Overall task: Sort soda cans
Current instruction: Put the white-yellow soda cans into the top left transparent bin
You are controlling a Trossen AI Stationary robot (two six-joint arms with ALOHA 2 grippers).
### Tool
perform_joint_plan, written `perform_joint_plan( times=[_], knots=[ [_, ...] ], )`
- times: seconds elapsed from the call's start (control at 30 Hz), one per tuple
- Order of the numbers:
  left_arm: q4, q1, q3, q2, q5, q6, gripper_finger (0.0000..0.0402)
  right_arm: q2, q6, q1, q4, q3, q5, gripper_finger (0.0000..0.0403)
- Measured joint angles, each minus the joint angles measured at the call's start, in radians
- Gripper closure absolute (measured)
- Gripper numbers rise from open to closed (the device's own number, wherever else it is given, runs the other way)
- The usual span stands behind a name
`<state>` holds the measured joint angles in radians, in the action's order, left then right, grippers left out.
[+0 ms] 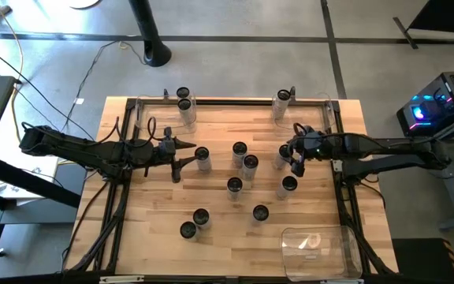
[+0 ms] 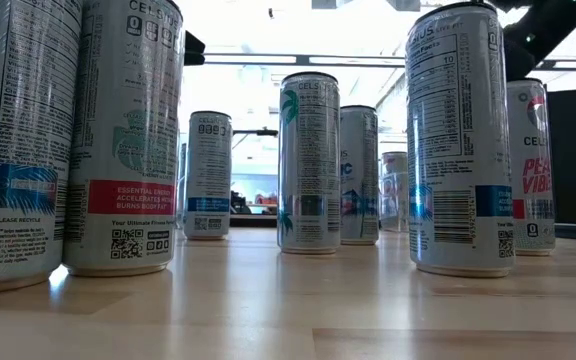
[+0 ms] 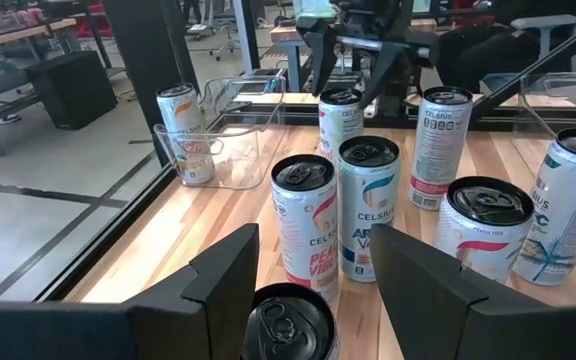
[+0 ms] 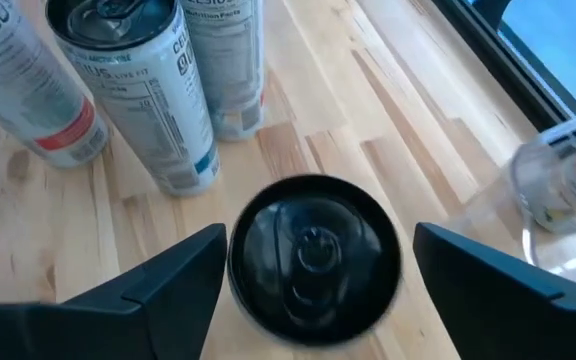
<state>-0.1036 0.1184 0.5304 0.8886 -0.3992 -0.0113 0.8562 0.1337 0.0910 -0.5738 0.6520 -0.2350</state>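
Upright cans (image 1: 240,167) crowd mid-table; front-left corner (image 1: 136,244) open

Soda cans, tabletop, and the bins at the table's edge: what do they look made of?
Soda cans: likely thin aluminium, glossy printed sides, dark pull-tab lids. Tabletop: wood, pale butcher-block strips with visible grain, satin sheen. Bins: clear plastic, probably rigid; the table shows through the walls.

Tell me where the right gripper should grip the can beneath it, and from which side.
Grip the can on its round side wall just under the rim, coming straight down from above. It stands upright, and the right gripper is open with a finger either side of it.
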Motion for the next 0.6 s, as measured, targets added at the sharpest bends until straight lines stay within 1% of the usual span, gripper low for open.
perform_joint_plan(
  times=[0.13,0.37,0.43,0.6],
  knots=[
    [0.0,0.0,0.0,0.0,0.0,0.0,0.0216,0.0,0.023,0.0,-0.096,0.046,-0.024,0.0085],
    [0.001,0.0,0.0,0.0,0.0,0.0,0.0216,0.0,0.052,0.0,-0.23,0.071,-0.055,0.0085],
    [0.001,0.0,0.0,0.0,0.0,0.0,0.0216,0.0,0.077,0.0,-0.277,0.077,-0.095,0.0084],
    [0.001,0.0,0.0,0.0,0.0,0.0,0.0216,0.0,0.172,0.0,-0.337,0.089,-0.258,0.0084]
  ],
)
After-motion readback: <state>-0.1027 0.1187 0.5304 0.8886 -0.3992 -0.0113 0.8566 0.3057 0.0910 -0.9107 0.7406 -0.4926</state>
